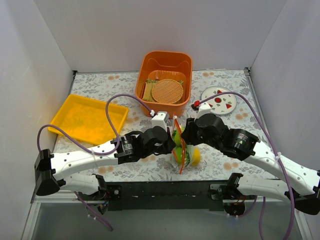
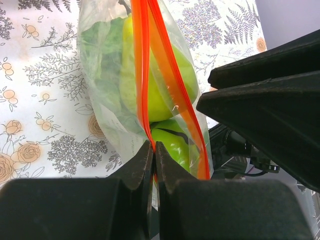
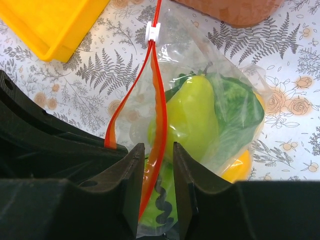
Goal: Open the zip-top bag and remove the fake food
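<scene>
Around the work area: a deep orange plastic tub (image 1: 166, 54) sits far ctr on the floral-print tabletop (image 1: 95, 87), w/ tan woven discs (image 1: 167, 91) inside. A shallow yellow plastic tray (image 1: 87, 120) lies to the left, and a round white plate (image 1: 212, 97) w/ red marks is far right. The tray and plate are well apart from the bag; the tub is close behind it. Also crowding the bag are your two arms, meeting head-on at near ctr.

The clear crinkly zip-top bag (image 1: 182, 152) is btwn the two grippers at near ctr. Its orange-red zip strip (image 3: 159, 100) is parted into two lines below a small white slider (image 3: 153, 32). The plastic fake food (image 3: 192, 120) is inside: a yellow-green piece, a dark green leafy piece and a yellow piece. You can't tell if the bag's bottom rests on the tabletop.

Your left gripper (image 2: 152, 150) has its fingers clenched tight on one line of the strip, no gap. Your right gripper (image 3: 155, 150) has its fingers parted a little, straddling the other line. In the right wrist view they don't appear to press it.
</scene>
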You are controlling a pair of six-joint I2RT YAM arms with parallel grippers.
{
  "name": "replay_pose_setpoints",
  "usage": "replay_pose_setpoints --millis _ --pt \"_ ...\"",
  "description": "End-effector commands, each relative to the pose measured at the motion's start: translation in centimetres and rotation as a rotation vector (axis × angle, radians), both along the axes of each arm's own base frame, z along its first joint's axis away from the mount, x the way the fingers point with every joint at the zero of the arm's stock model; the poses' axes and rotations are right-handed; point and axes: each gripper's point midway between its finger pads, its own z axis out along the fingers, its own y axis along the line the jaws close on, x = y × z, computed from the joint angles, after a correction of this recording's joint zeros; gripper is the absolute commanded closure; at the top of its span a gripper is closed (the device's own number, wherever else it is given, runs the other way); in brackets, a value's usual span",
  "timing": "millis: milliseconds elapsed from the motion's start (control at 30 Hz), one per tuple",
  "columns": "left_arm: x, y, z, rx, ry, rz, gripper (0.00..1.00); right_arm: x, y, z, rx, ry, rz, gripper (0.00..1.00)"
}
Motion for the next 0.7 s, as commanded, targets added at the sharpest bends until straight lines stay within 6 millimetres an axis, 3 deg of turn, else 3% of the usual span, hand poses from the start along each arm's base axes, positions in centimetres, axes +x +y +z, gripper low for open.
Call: replay_pose_setpoints --millis 0,333,667 --pt "0.2 -0.8 1.8 -0.061 -0.021 -0.004 1.00 -0.3 0.4 0.4 0.010 -0.002 0.028 0.63" --pt "0.2 -1.1 1.8 -0.064 -0.024 -0.012 1.00 -0.7 1.2 -1.6 -0.010 0.049 0.055 0.64" --pt "0.2 -1.5 1.8 -0.068 -0.024 -0.017 1.00 -1.6 1.9 -2.2 0.022 0.079 0.098 0.63"
